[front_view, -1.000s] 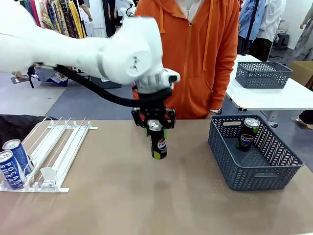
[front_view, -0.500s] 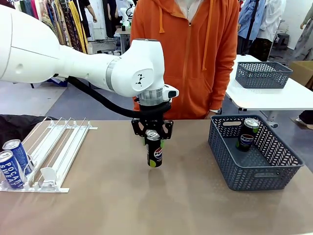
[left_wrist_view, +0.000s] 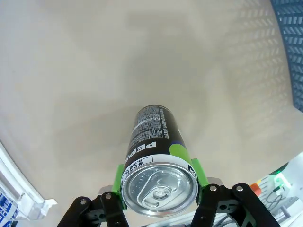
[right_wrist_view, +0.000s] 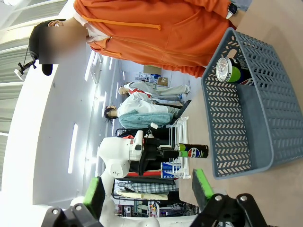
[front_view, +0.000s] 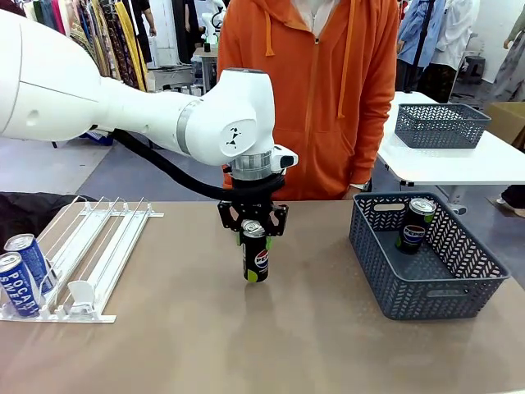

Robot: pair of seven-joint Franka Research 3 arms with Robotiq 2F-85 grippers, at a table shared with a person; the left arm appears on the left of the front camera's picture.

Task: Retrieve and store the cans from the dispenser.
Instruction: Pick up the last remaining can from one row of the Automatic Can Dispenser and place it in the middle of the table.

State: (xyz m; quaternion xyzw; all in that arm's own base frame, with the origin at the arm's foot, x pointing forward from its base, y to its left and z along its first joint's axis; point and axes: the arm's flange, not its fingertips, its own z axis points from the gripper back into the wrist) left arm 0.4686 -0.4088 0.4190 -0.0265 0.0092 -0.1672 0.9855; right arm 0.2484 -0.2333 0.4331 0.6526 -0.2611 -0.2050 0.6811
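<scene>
- The left end effector point(front_view: 253, 236) is clenched on the upper part of a black can point(front_view: 256, 261). In the left wrist view its green pads press either side of the can just under the silver top.
- The black can hangs upright, straight below the left end effector. Its base is at or just above the bench point(front_view: 246, 349); whether it touches I cannot tell.
- The dispenser point(front_view: 98, 246) lies well off to the left end effector's left. Two blue cans point(front_view: 25, 271) wait at the near end of its lanes.
- The basket point(front_view: 426, 295) stands well off to the left end effector's right. A second black can point(front_view: 414, 223) already leans inside it.
- The right end effector point(right_wrist_view: 147, 189) is released and holds nothing. From its wrist view the basket is ahead of it, with the left arm and its can farther off.
- A person point(front_view: 328, 98) in an orange hoodie stands beyond the left end effector, at the far edge of the bench, taking no visible part.
- Step in hand, as I judge it: setting one can down on the bench, about midway between dispenser and basket.
- The next move is to finish setting the can down here and let go, so the right arm can take it.
- The grip should hold until the can is fully supported, as a slim can tips easily.
- Two cans in the dispenser are not yet fetched.
</scene>
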